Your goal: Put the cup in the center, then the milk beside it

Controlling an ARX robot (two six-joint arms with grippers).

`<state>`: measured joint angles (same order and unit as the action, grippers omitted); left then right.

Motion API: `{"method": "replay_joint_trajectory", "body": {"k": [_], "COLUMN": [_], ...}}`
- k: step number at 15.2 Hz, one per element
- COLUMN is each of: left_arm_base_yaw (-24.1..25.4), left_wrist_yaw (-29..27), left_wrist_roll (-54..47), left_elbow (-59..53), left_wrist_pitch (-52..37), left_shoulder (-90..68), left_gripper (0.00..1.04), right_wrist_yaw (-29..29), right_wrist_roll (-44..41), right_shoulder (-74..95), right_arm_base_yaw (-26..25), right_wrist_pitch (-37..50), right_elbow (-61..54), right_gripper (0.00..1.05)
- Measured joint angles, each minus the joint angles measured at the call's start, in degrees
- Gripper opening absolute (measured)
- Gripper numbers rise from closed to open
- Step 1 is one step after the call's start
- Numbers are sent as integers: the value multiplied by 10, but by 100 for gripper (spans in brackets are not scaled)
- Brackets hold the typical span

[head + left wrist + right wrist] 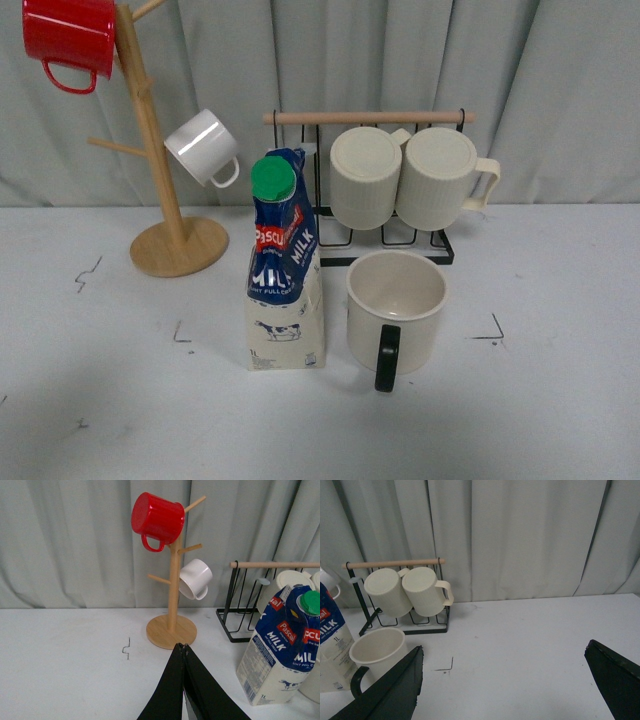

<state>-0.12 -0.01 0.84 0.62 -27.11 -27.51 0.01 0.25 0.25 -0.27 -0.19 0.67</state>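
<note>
The right gripper (502, 680) is being held wide open and empty, the left gripper (185, 652) pressed shut, while the cup (396, 305) is standing upright mid-table, nearer the right arm, the milk (284, 265) just beside it.

A wooden mug tree (160, 190) stands on the white table (560, 400). A red mug (68, 38) and a white cup (202, 147) hang from it. Right of it, a black wire rack (385, 245) holds two ribbed cream mugs (405, 175).
</note>
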Motion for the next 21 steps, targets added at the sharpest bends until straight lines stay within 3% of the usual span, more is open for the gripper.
{"method": "replay_joint_trajectory", "body": {"k": [11, 13, 16, 17, 21], "left_arm_base_yaw": [0, 0, 1, 1, 1], "left_wrist_yaw": [0, 0, 0, 0, 0], "left_wrist_roll": [0, 0, 0, 0, 0], "left_elbow": [0, 0, 0, 0, 0], "left_wrist_pitch": [169, 279, 273, 274, 273], "left_shoulder": [173, 263, 270, 270, 270], "left_gripper": [2, 2, 2, 9, 62], "right_wrist_yaw": [0, 0, 0, 0, 0], "right_wrist_roll": [0, 0, 0, 0, 0], "right_shoulder": [0, 0, 0, 0, 0], "right_arm_base_yaw": [0, 0, 0, 0, 0], "right_wrist_pitch": [0, 0, 0, 0, 0], "right_elbow": [0, 0, 0, 0, 0], "right_gripper": [98, 98, 98, 98, 98]}}
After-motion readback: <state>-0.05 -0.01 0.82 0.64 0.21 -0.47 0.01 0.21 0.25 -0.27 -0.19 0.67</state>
